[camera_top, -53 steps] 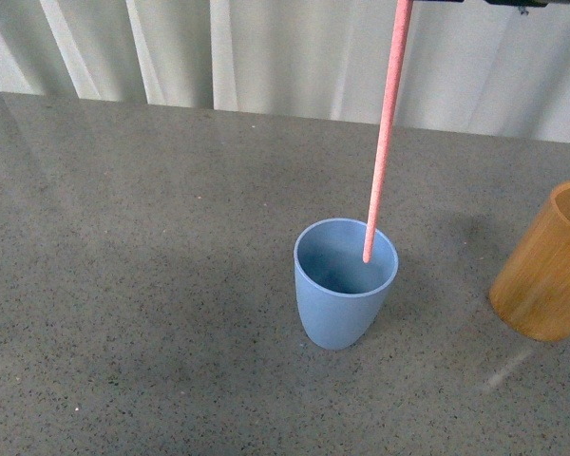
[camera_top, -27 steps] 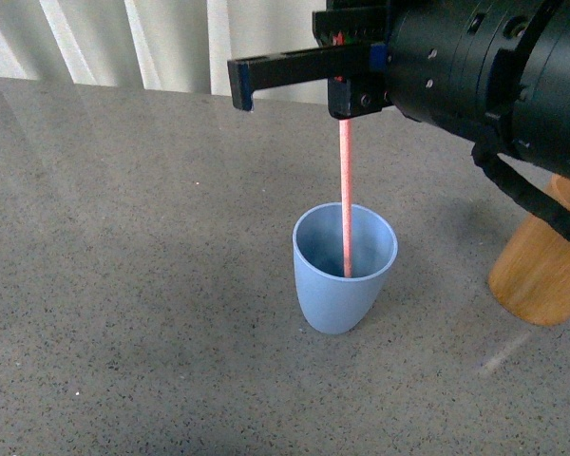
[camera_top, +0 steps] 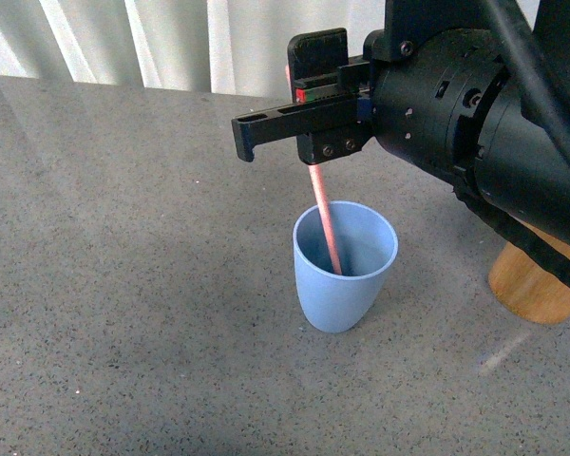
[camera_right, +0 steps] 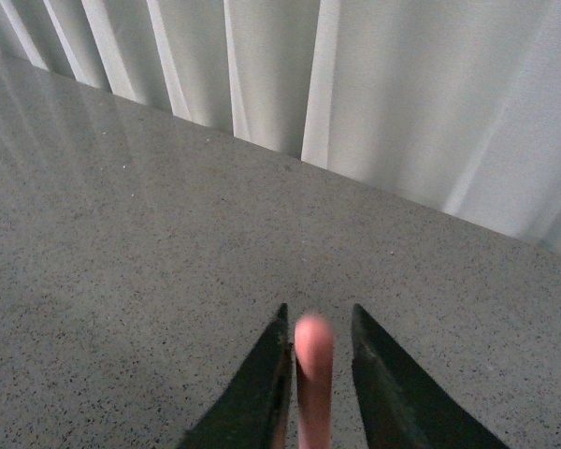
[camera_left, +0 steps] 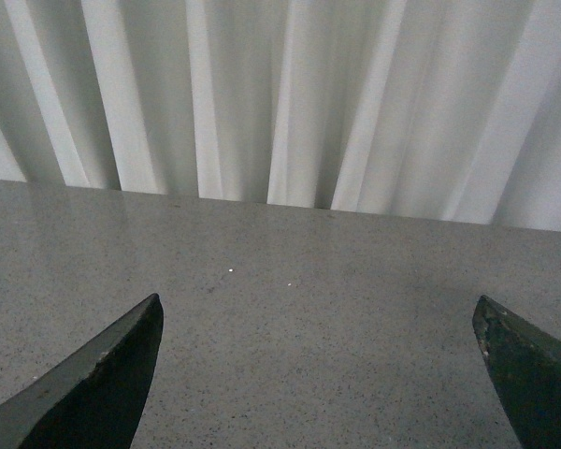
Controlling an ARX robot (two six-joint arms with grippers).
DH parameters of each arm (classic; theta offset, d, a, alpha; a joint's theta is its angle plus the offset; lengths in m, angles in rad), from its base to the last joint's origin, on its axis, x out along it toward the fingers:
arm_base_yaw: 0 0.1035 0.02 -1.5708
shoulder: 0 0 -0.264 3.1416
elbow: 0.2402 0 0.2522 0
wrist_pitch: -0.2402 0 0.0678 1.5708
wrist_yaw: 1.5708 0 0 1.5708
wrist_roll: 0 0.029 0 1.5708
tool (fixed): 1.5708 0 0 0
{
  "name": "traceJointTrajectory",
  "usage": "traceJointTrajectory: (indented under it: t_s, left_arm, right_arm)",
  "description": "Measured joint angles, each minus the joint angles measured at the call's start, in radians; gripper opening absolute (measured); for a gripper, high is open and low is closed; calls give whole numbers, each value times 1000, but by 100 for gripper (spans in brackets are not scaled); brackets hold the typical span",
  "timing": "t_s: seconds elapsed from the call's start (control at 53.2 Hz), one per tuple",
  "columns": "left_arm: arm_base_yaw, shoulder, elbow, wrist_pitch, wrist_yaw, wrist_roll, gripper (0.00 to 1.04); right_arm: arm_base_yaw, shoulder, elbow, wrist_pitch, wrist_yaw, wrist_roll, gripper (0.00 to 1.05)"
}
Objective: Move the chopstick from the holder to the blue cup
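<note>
The pink chopstick (camera_top: 325, 223) stands tilted in the blue cup (camera_top: 342, 283), its lower end inside and its top leaning left between the fingers of my right gripper (camera_top: 304, 109). That gripper hangs open just above the cup. In the right wrist view the chopstick's blurred pink tip (camera_right: 313, 351) sits between the two dark fingers (camera_right: 266, 393), closer to one, with a gap on the other side. The wooden holder (camera_top: 532, 285) stands at the right, partly hidden behind the right arm. My left gripper (camera_left: 318, 318) is open over bare countertop, with nothing between its fingers.
Grey speckled countertop (camera_top: 123, 285) stretches around the cup. A white pleated curtain (camera_top: 171, 43) hangs along the table's far edge. The bulky black right arm (camera_top: 494, 123) fills the upper right of the front view.
The right gripper came down over the cup with the chopstick, then opened. The chopstick dropped deeper and now leans left instead of hanging straight.
</note>
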Motion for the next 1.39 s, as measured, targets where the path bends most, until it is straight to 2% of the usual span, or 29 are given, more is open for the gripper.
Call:
traceJointTrajectory:
  t_s: [0.113, 0.357, 0.395, 0.564, 0.695, 0.789, 0.865, 1.053, 1.09, 1.147, 1.203, 1.391]
  left_arm:
    - [0, 0, 0, 0, 0, 0, 98]
    - [0, 0, 0, 0, 0, 0, 98]
    - [0, 0, 0, 0, 0, 0, 98]
    - [0, 0, 0, 0, 0, 0, 98]
    - [0, 0, 0, 0, 0, 0, 98]
    - [0, 0, 0, 0, 0, 0, 98]
    - [0, 0, 0, 0, 0, 0, 98]
    - [0, 0, 0, 0, 0, 0, 98]
    - [0, 0, 0, 0, -1, 0, 98]
    - [0, 0, 0, 0, 0, 0, 98]
    - [0, 0, 0, 0, 0, 0, 98]
    - [0, 0, 0, 0, 0, 0, 98]
  right_arm:
    - [2, -43, 0, -24, 5, 11, 58]
    - [-2, -229, 0, -147, 56, 40, 95]
    - [-6, -262, 0, -179, 67, 43, 97]
    - [-72, -438, -13, -373, 117, 55, 95]
    - [-193, -606, -59, -557, 140, 109, 95]
    - [-312, -731, -121, -692, 151, 142, 95]
    - [-338, -750, -129, -698, 161, 154, 95]
    - [-337, -748, -137, -674, 142, 150, 93]
    - [-348, -752, -196, -511, 105, 98, 85]
    - [-361, -768, -262, -373, 80, 42, 76]
    - [-378, -792, -314, -297, 68, 14, 67]
    - [-434, -891, -419, -269, 26, -22, 37]
